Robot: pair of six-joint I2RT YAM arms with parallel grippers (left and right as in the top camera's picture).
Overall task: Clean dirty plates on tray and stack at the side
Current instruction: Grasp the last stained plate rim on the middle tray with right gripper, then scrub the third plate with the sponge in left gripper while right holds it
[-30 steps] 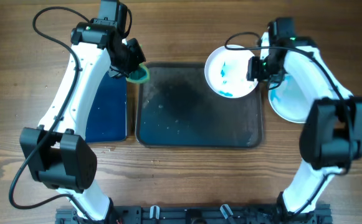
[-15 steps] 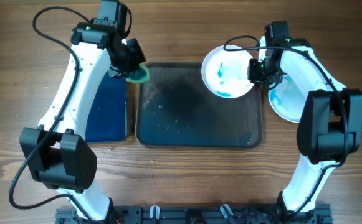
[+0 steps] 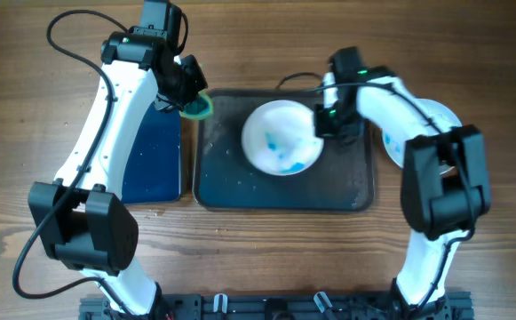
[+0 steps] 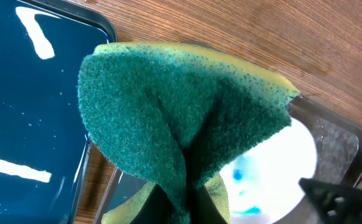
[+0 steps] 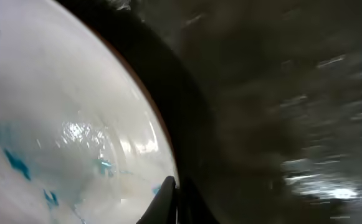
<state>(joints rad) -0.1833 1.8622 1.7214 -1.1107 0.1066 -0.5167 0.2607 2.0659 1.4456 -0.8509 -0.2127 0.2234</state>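
Note:
A white plate (image 3: 280, 138) smeared with blue lies over the middle of the dark tray (image 3: 240, 191). My right gripper (image 3: 326, 123) is shut on its right rim; the rim shows pinched between the fingers in the right wrist view (image 5: 168, 186). A second white plate (image 3: 435, 116) with blue smears sits on the table right of the tray, mostly hidden by the right arm. My left gripper (image 3: 191, 100) is shut on a green and yellow sponge (image 3: 200, 107) at the tray's upper left corner; the sponge fills the left wrist view (image 4: 181, 124).
A blue tray (image 3: 151, 160) lies left of the dark tray, under the left arm. Water drops dot the dark tray's floor. Wooden table all around.
My right gripper has pulled the dirty plate left, from the tray's upper right corner to the middle of the tray. The left arm has not moved.

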